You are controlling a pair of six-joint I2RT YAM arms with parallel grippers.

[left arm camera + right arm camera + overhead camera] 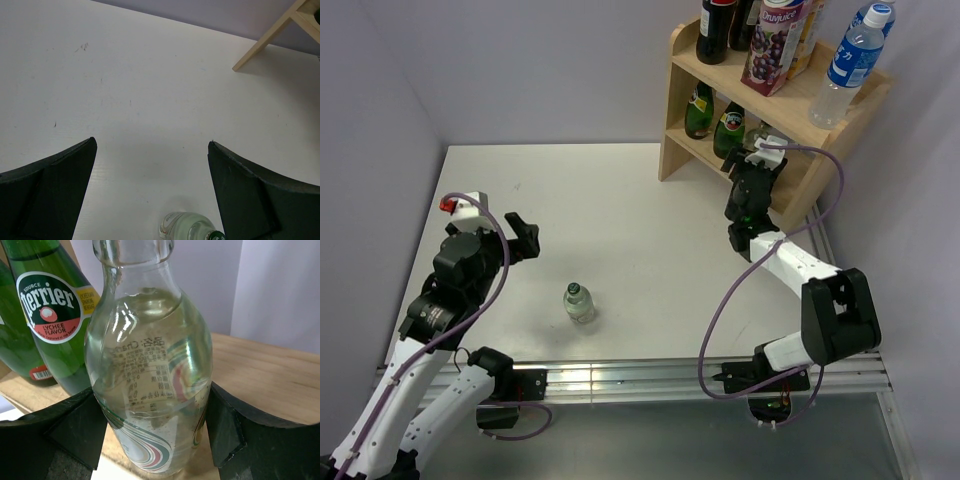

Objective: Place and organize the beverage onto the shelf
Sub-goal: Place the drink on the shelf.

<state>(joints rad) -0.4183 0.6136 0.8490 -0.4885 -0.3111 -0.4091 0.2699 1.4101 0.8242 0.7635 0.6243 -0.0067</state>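
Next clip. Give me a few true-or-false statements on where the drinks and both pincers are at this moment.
1. A small clear bottle stands alone on the table. True.
2. The left pincer holds a bottle. False: it is open and empty, over the table.
3. The right pincer grips a clear glass bottle at the lower tier of the shelf. True.
4. The green bottles stand on the top tier. False: they are on the lower tier.
5. The water bottle with the blue cap lies on the table. False: it stands on the top tier.
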